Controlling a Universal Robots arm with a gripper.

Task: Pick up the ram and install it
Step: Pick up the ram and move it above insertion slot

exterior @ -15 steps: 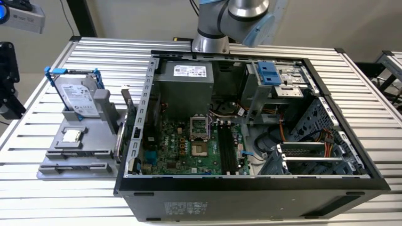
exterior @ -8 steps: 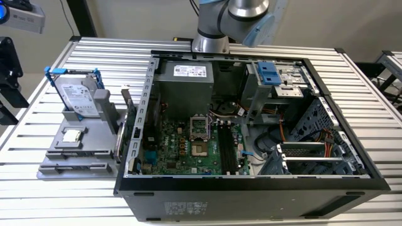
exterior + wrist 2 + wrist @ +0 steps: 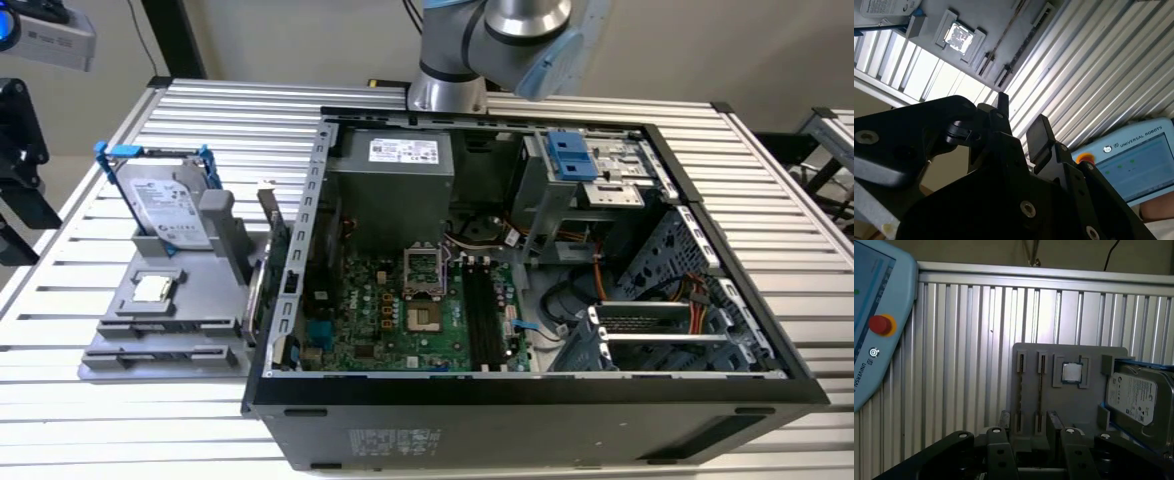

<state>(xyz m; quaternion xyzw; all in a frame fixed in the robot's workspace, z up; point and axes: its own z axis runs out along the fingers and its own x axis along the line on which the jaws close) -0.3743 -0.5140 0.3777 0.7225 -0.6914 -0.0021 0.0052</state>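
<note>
1. My gripper (image 3: 1021,114) hangs over the slatted table (image 3: 1104,60) near the gray holder (image 3: 1074,405), jaws apart, gripping nothing.
2. I cannot tell whether the ram sits in the motherboard's (image 3: 374,320) long black slots (image 3: 483,315).

Computer case (image 3: 534,420) laid open on slatted table (image 3: 200,110), parts holder (image 3: 160,320) set just beside it at the exterior view's left, hard drive (image 3: 167,205) stood upright at holder's rear, chip (image 3: 156,288) seated on holder before the drive, motherboard (image 3: 374,320) laid in case floor, power supply (image 3: 394,185) placed behind it
</note>
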